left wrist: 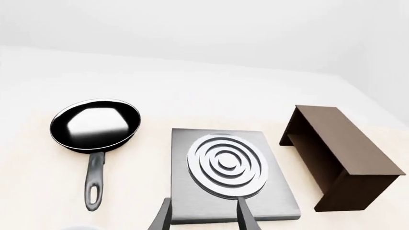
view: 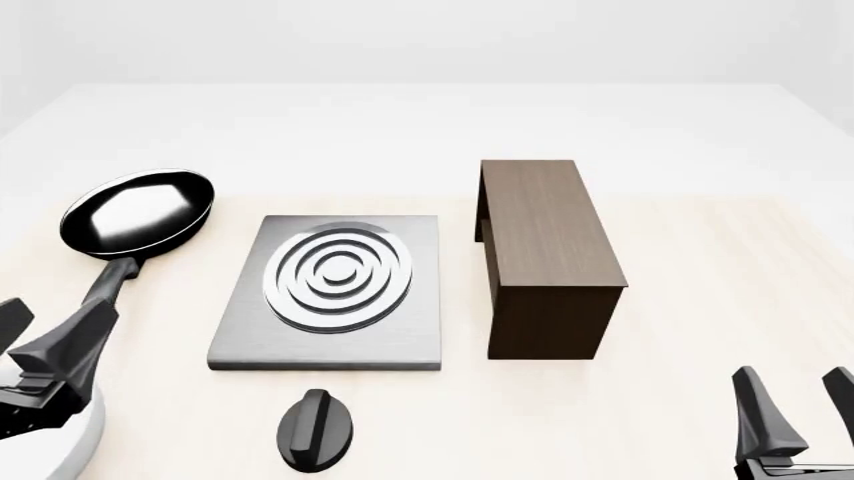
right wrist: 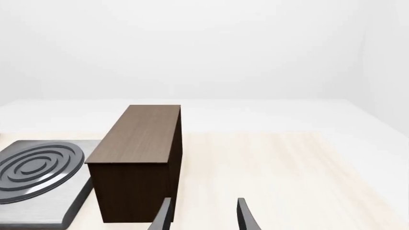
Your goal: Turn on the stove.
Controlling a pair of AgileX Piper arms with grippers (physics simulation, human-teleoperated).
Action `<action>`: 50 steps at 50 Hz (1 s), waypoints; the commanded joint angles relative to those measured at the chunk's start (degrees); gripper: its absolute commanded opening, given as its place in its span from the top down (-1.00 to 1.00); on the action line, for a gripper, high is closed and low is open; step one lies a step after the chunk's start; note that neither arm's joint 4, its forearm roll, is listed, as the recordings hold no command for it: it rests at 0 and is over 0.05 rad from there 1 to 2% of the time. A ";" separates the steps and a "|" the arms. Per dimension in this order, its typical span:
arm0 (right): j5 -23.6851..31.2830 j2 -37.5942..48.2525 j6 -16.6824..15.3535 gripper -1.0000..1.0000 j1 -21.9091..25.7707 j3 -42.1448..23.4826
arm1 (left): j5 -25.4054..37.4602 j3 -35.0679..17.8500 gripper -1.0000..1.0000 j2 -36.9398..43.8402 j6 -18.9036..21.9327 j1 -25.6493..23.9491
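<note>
Stove plate (view: 334, 295) lies flat at centre of surface (view: 694, 260), its knob (view: 316, 430) just near of it | we see frying pan (view: 134, 215) far-left, brown cabinet (view: 541, 250) beside plate on the right | left claw (view: 38, 350) near-left, spread, empty | right claw (view: 798, 420) near-right, spread, empty

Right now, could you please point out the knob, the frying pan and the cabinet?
knob (view: 316, 430), front view, on its raised ridge.
frying pan (view: 138, 213), front view, inside the bowl.
cabinet (view: 545, 220), front view, on its top.
</note>
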 commanded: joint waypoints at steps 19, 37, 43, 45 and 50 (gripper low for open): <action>0.01 -0.03 -0.01 -1.00 -0.06 0.00 | 12.42 -10.94 -1.00 11.88 4.89 -3.48; 0.00 -0.04 -0.02 -1.00 -0.05 0.00 | 14.94 -10.77 -1.00 21.25 -4.93 -12.02; 0.00 -0.04 -0.01 -1.00 -0.05 0.00 | 14.07 -10.47 -1.00 22.09 -5.17 -12.38; 0.00 -0.04 0.00 -1.00 -0.05 0.00 | 14.14 -10.57 -1.00 22.19 -5.08 -12.59; 0.00 -0.04 0.01 -1.00 -0.05 0.00 | 14.25 -10.67 -1.00 22.62 -4.79 -13.17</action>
